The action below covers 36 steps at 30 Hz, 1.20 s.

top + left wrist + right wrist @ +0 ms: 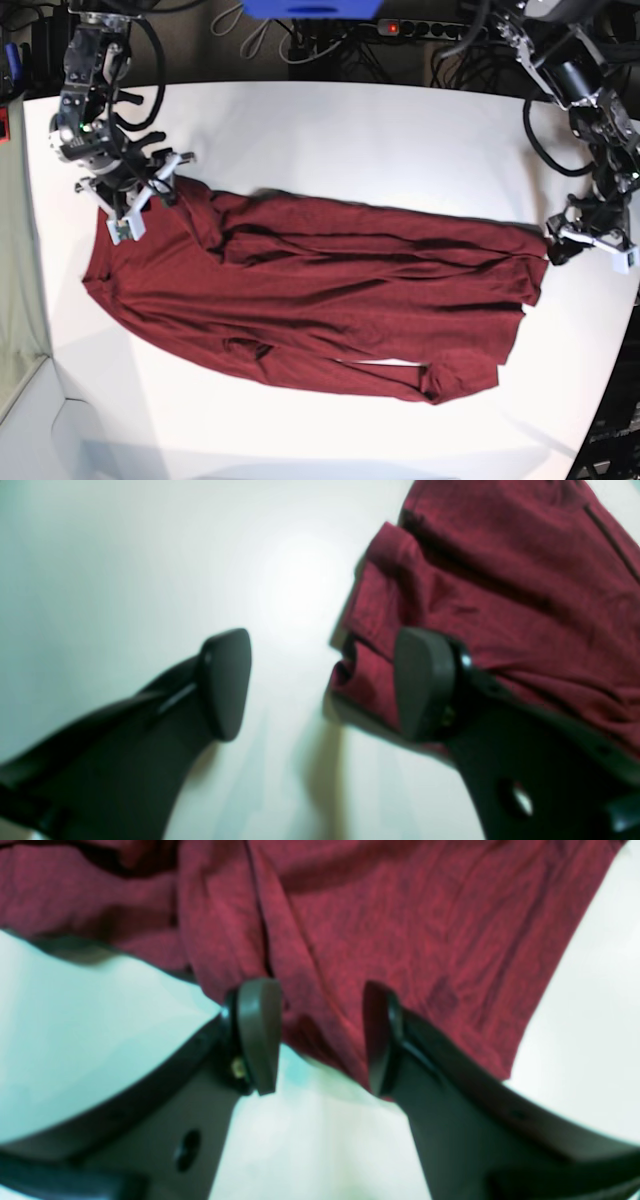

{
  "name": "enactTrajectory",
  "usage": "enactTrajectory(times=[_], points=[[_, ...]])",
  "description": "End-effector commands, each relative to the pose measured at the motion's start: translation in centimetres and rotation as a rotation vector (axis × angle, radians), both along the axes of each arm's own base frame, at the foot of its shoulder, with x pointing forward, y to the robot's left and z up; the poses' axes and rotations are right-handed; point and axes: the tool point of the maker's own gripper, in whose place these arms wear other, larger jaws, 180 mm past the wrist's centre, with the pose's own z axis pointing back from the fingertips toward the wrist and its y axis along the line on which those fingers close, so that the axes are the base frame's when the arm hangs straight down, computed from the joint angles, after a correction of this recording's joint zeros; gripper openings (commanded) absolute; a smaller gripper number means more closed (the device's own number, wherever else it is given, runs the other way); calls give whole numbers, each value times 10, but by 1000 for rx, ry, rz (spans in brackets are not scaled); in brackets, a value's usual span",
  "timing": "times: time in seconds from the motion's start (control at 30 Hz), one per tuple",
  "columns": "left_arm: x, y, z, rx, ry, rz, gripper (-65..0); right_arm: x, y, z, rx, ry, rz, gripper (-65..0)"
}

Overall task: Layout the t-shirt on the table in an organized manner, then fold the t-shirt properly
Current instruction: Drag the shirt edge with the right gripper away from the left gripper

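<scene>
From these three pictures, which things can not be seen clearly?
- Base view: the t-shirt is bunched; folds hide its sleeves and neckline.
- Right wrist view: the frame's top edge cuts off the shirt; blur hides whether the right gripper touches it.
- Left wrist view: blurred; the left gripper hides part of the hem.

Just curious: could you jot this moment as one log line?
dark maroon knit t-shirt: stretched, wrinkled, on white table | left gripper: open at edge | right gripper: open over edge
</scene>
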Motion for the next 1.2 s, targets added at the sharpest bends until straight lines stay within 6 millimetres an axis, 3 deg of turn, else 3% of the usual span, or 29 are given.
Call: enactTrajectory(times=[0.0, 0.17, 0.37, 0.6, 0.9, 1.17], points=[[9, 8, 20, 25, -62, 2, -218, 6, -1, 6, 2, -32, 6, -379], [3, 9, 14, 27, -47, 3, -218, 4, 0, -3, 32, -60, -4, -419], [3, 10, 15, 28, -49, 4, -218, 2, 0, -8, 42, -59, -9, -650], [3, 11, 16, 31, -51, 4, -218, 10, -12, 6, -1, -93, 6, -650], [3, 11, 16, 32, -52, 5, -218, 38, -26, 29, -43, -158, 13, -650], [3, 11, 15, 29, -50, 5, -217, 43, -34, 11, -31, -108, -7, -650]])
